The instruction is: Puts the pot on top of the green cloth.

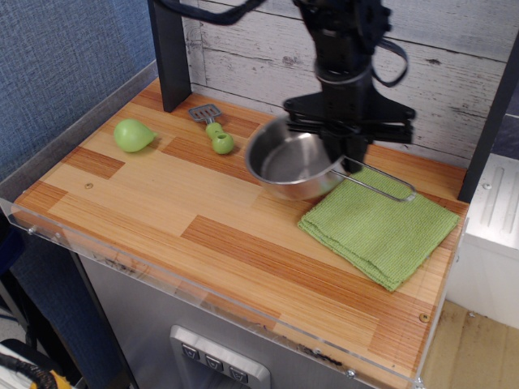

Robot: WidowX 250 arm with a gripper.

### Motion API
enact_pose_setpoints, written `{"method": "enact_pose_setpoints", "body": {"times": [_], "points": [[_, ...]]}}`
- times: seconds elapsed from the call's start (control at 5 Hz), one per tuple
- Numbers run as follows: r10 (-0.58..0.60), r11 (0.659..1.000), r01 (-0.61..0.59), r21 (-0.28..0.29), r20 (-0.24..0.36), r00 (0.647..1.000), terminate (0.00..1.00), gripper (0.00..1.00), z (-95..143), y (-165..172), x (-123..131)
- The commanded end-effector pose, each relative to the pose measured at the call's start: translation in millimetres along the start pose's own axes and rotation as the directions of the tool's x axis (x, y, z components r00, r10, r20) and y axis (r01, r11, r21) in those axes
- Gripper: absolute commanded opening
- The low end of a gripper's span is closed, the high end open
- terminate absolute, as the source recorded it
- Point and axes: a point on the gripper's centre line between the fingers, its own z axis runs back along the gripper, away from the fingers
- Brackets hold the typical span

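Observation:
The pot is a shiny shallow steel pan, held tilted above the wooden table, its wire loop handle reaching right over the cloth. My black gripper comes down from above and is shut on the pot at its right rim, where the handle joins. The green cloth lies flat at the right of the table. The pot's right edge overlaps the cloth's left corner in this view; most of the pot is still left of the cloth.
A green pear-shaped toy lies at the far left. A small spatula with a green handle lies at the back. A black post stands at the back left. A clear plastic lip runs along the table's front edge.

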Motion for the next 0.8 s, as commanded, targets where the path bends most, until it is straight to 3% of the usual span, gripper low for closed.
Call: {"method": "enact_pose_setpoints", "body": {"times": [0.0, 0.6], "points": [[-0.169, 0.983, 0.171, -0.071, 0.036, 0.985, 0.00, 0.00, 12.8, -35.7, -8.7], [-0.275, 0.954, 0.267, -0.133, -0.048, 0.960, 0.00, 0.00, -13.2, -53.3, -37.4]]}}
